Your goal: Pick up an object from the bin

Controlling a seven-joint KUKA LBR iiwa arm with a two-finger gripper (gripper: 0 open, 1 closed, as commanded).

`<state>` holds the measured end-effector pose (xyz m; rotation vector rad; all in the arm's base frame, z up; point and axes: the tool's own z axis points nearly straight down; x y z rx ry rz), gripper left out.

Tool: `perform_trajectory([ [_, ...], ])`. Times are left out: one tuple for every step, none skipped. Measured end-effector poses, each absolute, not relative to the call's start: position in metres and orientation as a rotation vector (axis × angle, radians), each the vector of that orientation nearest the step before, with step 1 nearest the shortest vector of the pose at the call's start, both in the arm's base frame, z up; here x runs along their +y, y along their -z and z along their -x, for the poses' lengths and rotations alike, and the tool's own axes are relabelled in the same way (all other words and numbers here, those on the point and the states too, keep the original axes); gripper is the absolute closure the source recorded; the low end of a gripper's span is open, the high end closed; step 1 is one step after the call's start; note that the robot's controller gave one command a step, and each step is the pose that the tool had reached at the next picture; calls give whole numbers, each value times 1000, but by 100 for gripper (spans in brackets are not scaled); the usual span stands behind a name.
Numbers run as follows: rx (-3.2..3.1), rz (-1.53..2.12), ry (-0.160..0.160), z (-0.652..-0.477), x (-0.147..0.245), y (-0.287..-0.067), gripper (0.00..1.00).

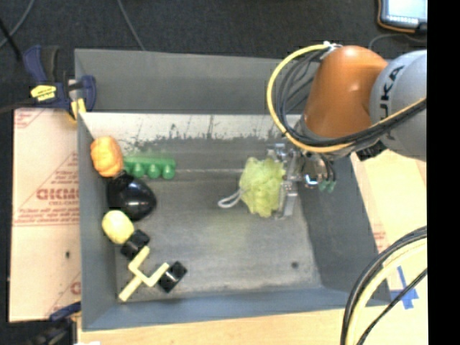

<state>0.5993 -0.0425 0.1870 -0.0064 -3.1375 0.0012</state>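
Note:
A yellow-green mesh bath puff [260, 185] with a white cord loop [228, 200] lies right of the bin's middle. My gripper [289, 196] stands directly against the puff's right side, under the arm's orange cover. The puff hides part of the gripper, so I cannot make out how it stands on the puff.
Along the bin's left wall lie an orange rounded toy [106, 156], a green ribbed piece [149, 169], a black rounded thing [131, 197], a yellow knob on a black base [118, 227] and a cream bracket with black ends [147, 273]. Bare floor stretches between them and the puff.

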Motion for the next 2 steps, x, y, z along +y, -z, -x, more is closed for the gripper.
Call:
perform_trajectory([
  [-3143,5,-2,-600,-43,-192,0],
  [-3149,99,0,-600,-43,-162,0],
])
